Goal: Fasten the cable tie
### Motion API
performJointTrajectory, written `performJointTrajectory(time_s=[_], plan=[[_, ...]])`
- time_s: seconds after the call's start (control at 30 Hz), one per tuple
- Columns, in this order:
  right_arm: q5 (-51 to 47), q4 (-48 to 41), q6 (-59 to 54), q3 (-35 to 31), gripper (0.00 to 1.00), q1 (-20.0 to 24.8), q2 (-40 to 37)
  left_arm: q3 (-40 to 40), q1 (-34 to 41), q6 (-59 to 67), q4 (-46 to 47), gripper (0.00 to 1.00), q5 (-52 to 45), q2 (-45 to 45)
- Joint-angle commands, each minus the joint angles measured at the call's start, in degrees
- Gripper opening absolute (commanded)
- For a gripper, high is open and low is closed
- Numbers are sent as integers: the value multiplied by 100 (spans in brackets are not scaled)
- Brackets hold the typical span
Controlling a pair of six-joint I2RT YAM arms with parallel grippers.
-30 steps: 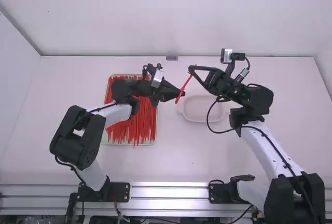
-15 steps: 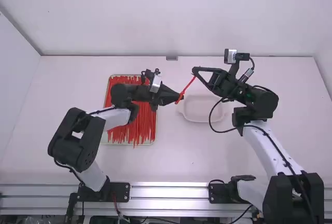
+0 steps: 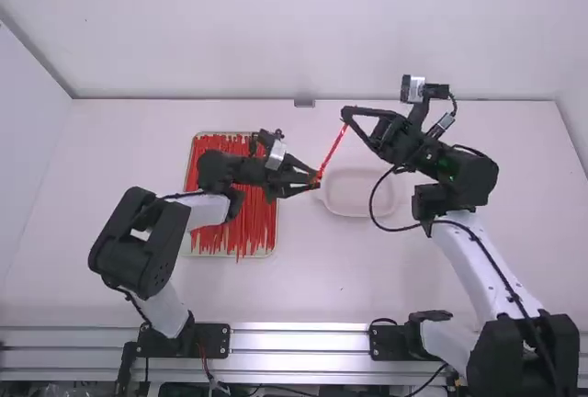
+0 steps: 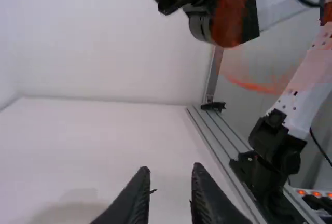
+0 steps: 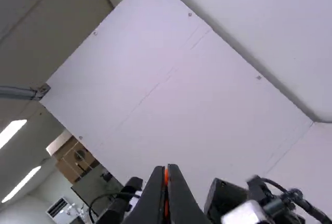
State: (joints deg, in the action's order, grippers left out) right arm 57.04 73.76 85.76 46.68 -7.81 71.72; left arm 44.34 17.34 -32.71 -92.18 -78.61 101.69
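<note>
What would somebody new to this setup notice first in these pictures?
Most striking is the single red cable tie held up over the middle of the table: the right gripper is shut on its upper end, and its lower end sits at the tips of the left gripper. Next comes the heap of red ties on a tray under the left arm, with a white dish just to its right.

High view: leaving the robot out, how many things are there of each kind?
cable tie, held up over the table: 1
tray, holding loose ties too many to count: 1
dish: 1
Total: 3
</note>
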Motion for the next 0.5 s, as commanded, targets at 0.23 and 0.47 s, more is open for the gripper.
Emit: performJointTrajectory(time_s=[0.23,0.47], plan=[[-81,37,-31,133,0,-72,-90,479,-44,-96,-48,59,-306,9],[195,37,-31,129,0,-87,-90,776,-490,-396,-52,89,-468,9]])
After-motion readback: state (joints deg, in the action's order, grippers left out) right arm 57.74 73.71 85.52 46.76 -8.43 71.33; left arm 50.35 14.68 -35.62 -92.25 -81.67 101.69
